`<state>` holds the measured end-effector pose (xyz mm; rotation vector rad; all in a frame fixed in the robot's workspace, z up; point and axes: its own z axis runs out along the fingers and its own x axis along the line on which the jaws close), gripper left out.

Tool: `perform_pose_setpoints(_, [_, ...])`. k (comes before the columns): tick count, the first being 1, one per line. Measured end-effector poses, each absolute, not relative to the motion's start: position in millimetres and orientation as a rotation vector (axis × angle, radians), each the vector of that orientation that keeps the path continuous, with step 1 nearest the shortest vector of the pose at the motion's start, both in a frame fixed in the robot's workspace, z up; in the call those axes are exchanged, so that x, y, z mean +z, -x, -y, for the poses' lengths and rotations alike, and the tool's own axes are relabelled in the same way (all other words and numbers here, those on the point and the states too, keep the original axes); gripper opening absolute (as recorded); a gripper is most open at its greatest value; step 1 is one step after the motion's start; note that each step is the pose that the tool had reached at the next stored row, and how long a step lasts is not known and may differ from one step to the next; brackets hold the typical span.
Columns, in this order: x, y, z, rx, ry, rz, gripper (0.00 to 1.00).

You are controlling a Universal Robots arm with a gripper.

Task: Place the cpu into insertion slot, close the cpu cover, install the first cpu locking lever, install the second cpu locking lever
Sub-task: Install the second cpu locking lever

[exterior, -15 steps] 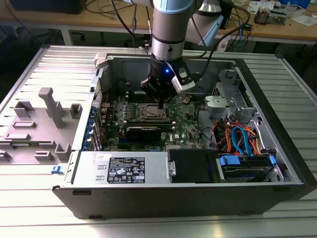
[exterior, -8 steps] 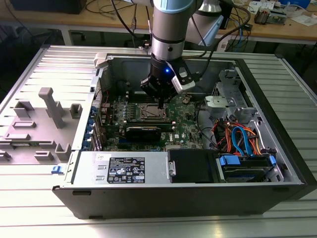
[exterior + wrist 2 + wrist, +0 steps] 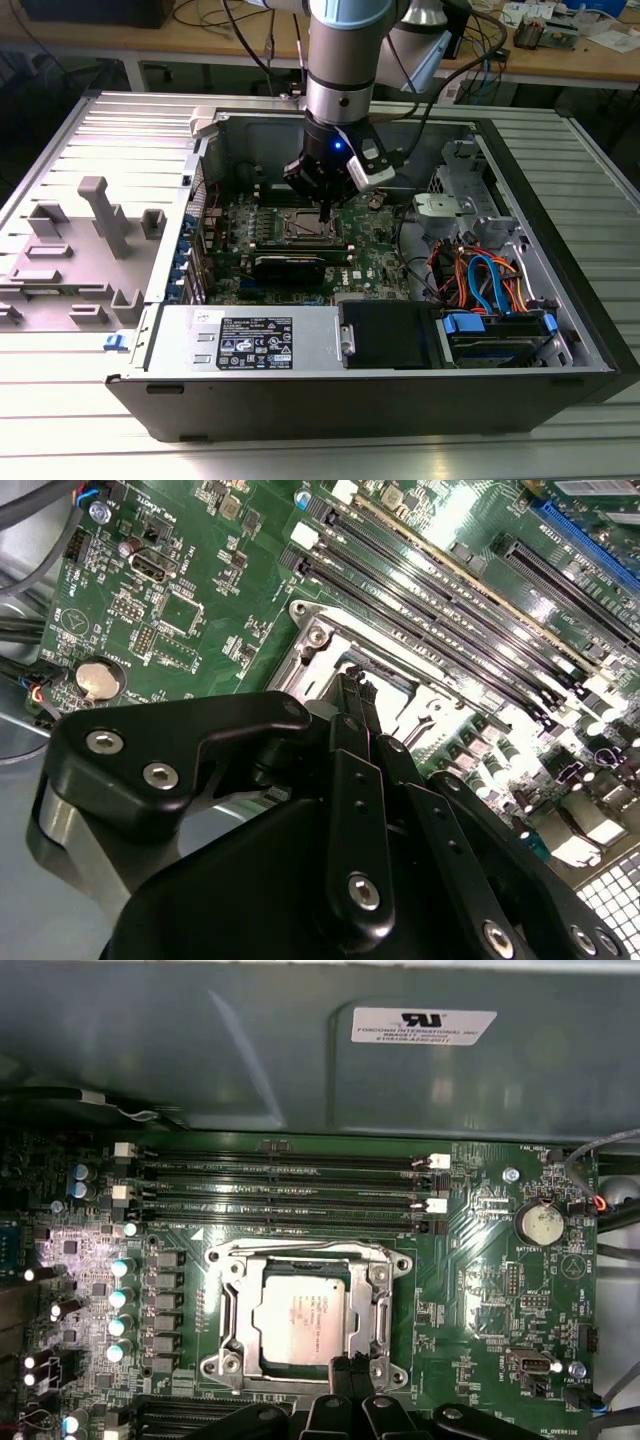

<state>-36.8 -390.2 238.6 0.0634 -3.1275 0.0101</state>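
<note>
Over the socket edge, the claw hangs pinched narrow, empty; the seated cpu looks light, fragile, edge-gripped only.

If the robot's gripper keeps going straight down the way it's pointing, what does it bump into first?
Probably the edge of the cpu cover, the metal frame lying around the cpu. The gripper points down at that edge of the socket, fingertips together. How far above it hangs is unclear.
</note>
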Motion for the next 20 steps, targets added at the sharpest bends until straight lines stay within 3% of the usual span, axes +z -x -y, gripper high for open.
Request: perform_pose_setpoints(20, [246.5, 36.7, 410.5, 0.010, -0.063, 3.125, 0.11])
